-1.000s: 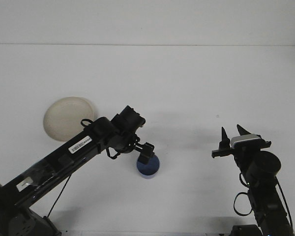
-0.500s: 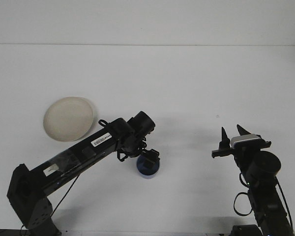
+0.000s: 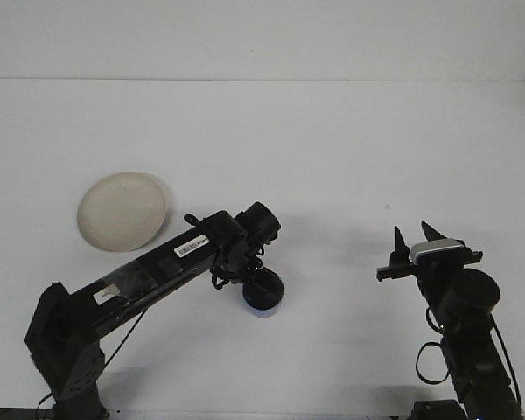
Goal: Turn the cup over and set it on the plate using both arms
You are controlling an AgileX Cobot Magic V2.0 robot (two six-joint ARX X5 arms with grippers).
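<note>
- Blue cup: on the white tabletop, near front centre, largely covered from above
- Left tool: directly over the cup, at its top; grip state cannot be told
- Right tool: fingers spread, holding nothing, well right of the cup
- Cream plate: left, apart from the cup
</note>
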